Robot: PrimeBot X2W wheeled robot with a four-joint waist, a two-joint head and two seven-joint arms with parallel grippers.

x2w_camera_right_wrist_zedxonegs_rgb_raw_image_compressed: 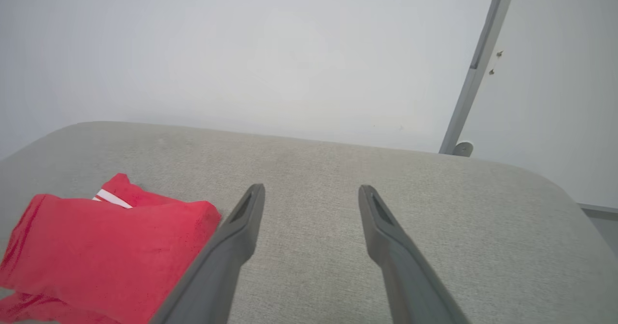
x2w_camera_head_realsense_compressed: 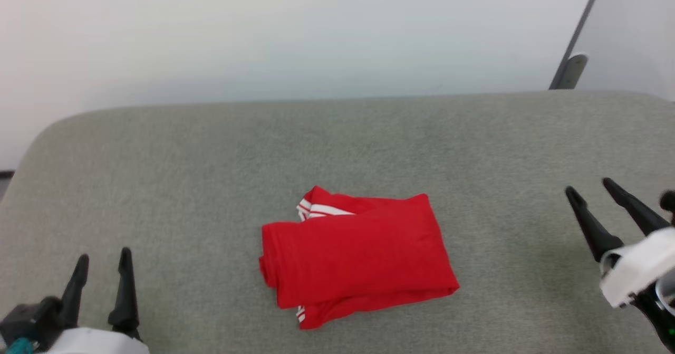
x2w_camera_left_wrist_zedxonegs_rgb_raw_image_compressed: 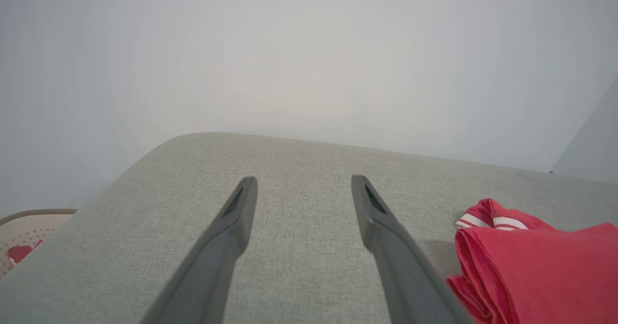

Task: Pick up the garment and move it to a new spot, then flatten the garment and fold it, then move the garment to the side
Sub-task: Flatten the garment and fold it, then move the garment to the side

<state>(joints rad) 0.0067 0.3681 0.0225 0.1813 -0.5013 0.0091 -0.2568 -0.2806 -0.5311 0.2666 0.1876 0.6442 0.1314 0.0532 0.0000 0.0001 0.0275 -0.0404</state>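
The red garment (x2w_camera_head_realsense_compressed: pixel 358 256) lies folded into a compact rectangle on the grey upholstered surface (x2w_camera_head_realsense_compressed: pixel 211 159), white stripe trim peeking out at its far left corner. In the left wrist view the garment (x2w_camera_left_wrist_zedxonegs_rgb_raw_image_compressed: pixel 540 271) sits to the right of my fingers; in the right wrist view the garment (x2w_camera_right_wrist_zedxonegs_rgb_raw_image_compressed: pixel 96 251) sits to their left. My left gripper (x2w_camera_head_realsense_compressed: pixel 103 261) hovers open at the lower left, well apart from the cloth. Off to the right, my right gripper (x2w_camera_head_realsense_compressed: pixel 591 189) is open too, nothing between its fingers.
A white wall rises behind the grey surface, with a grey metal post (x2w_camera_head_realsense_compressed: pixel 577 32) at the back right. A pale basket (x2w_camera_left_wrist_zedxonegs_rgb_raw_image_compressed: pixel 24 232) with something red inside shows beyond the surface's left edge in the left wrist view.
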